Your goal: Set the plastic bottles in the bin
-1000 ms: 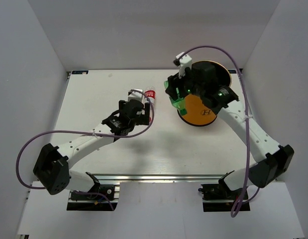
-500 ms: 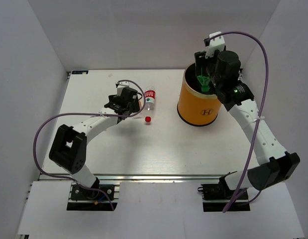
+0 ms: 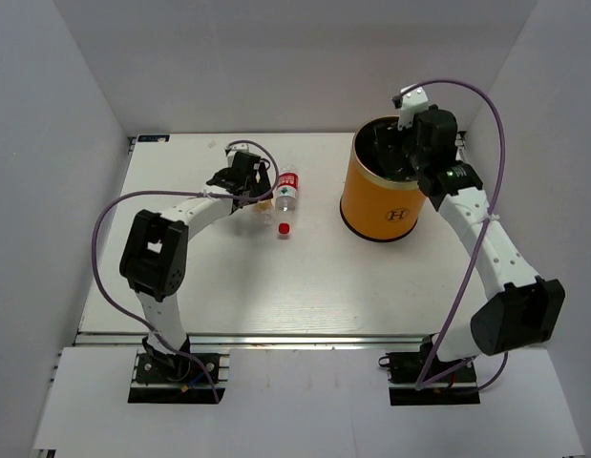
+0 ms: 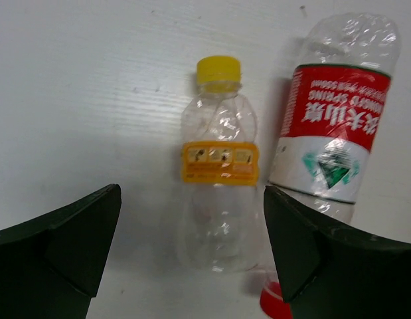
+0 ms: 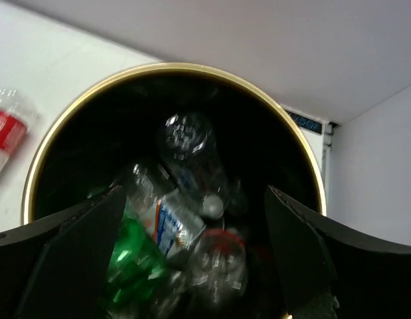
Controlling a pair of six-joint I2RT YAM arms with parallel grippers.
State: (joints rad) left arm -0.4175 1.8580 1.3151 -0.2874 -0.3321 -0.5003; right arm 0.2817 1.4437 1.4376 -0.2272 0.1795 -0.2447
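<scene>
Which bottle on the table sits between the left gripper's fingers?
The small yellow-capped bottle with the orange label; the bigger red-labelled bottle lies off to one side.

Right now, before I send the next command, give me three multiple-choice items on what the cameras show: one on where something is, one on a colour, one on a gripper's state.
1. Where is the green bottle?
A. held up in the air
B. lying outside the bin
C. inside the bin

2. What colour is the cap of the small bottle under the left gripper?
A. yellow
B. blue
C. black

3. How does the left gripper stand?
A. shut on the small bottle
B. open, a finger on either side of the small bottle
C. shut and empty

Answers:
1. C: the right wrist view shows it down among other bottles within the gold rim.
2. A: the left wrist view shows a yellow cap above an orange label.
3. B: both dark fingers are spread, with the bottle lying between them.
</scene>
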